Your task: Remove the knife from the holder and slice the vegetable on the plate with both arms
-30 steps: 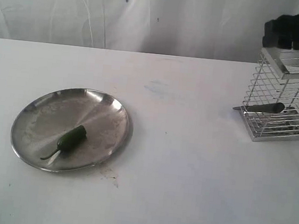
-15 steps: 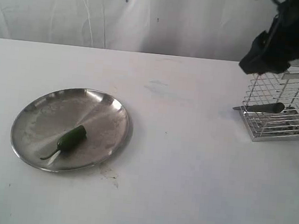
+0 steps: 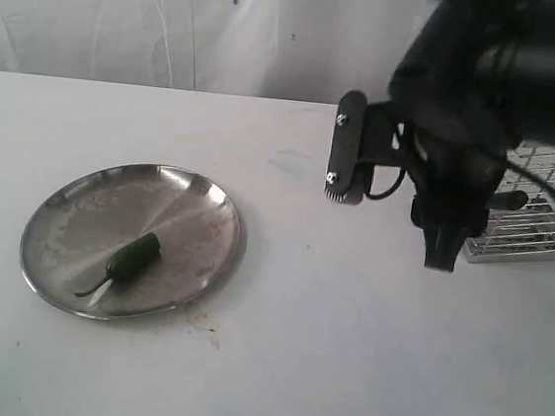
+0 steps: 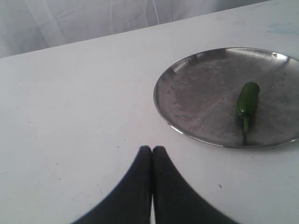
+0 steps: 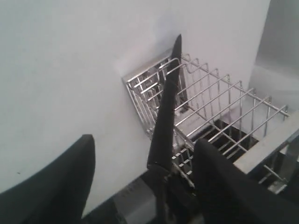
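- Fingers (image 4: 140, 179) of the left gripper (image 4: 152, 156) are pressed together with nothing between them, low over the white table (image 3: 271, 366). This gripper is outside the exterior view.
- The plate (image 3: 69, 206) sits on the table at about 8 o'clock in the exterior view. It is near the left gripper but not touching it, and the wrist view cuts off its right side.
- The vegetable (image 3: 134, 255) lies whole on the plate, just toward 6 o'clock of centre. Its thin stem points to 7 o'clock, with a pale glare at the tip.
- The right arm (image 3: 489, 81) fills the 2 o'clock corner, blurred, with a camera block (image 3: 348, 148) on its near side.
- The right gripper (image 5: 145, 142) is open over the knife (image 5: 166, 107) at the handle end. Its fingers (image 5: 70, 182) flank the handle, with gaps on both sides and no contact yet. The blade tip shows over the wire holder (image 5: 210, 93).
- In the exterior view the arm hides most of the holder, leaving only its lower 3 o'clock corner. Whether the dark point below the arm is blade or finger cannot be told.
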`<state>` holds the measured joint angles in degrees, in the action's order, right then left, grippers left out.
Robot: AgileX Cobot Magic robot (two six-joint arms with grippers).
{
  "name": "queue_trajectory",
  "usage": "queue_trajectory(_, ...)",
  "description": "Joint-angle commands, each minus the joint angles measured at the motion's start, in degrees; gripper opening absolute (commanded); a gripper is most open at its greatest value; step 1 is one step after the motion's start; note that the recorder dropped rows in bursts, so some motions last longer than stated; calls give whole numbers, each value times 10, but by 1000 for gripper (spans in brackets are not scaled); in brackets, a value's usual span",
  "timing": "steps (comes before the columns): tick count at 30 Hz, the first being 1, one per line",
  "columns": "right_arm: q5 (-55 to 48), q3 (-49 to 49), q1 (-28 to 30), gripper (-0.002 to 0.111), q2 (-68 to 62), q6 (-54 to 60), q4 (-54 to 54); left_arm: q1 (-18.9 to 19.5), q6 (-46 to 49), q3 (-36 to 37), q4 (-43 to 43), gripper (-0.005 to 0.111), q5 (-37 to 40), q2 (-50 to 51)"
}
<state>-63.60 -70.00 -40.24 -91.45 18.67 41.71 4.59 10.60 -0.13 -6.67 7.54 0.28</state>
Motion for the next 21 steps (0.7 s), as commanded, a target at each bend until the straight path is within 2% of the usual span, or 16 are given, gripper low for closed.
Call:
queue_trajectory(1,-32,26,-26,57,-44,-68,128,-4,-1,1,-5,0,-3,-3)
queue_trajectory(4,-44,29,-26,57,-68,-68,119,-4,-1,1,-5,0,-3,-3)
queue_trajectory(9,-64,35,-26,57,-90,-90,180,-4,-1,1,-5,0,-3,-3)
queue_trajectory(13,-64,41,-26,57,-93,-99,165,-4,-1,1,-5,0,-3,-3)
queue_trajectory(21,-64,93,-13,57,-117,-119,247,-4,-1,1,-5,0,-3,-3)
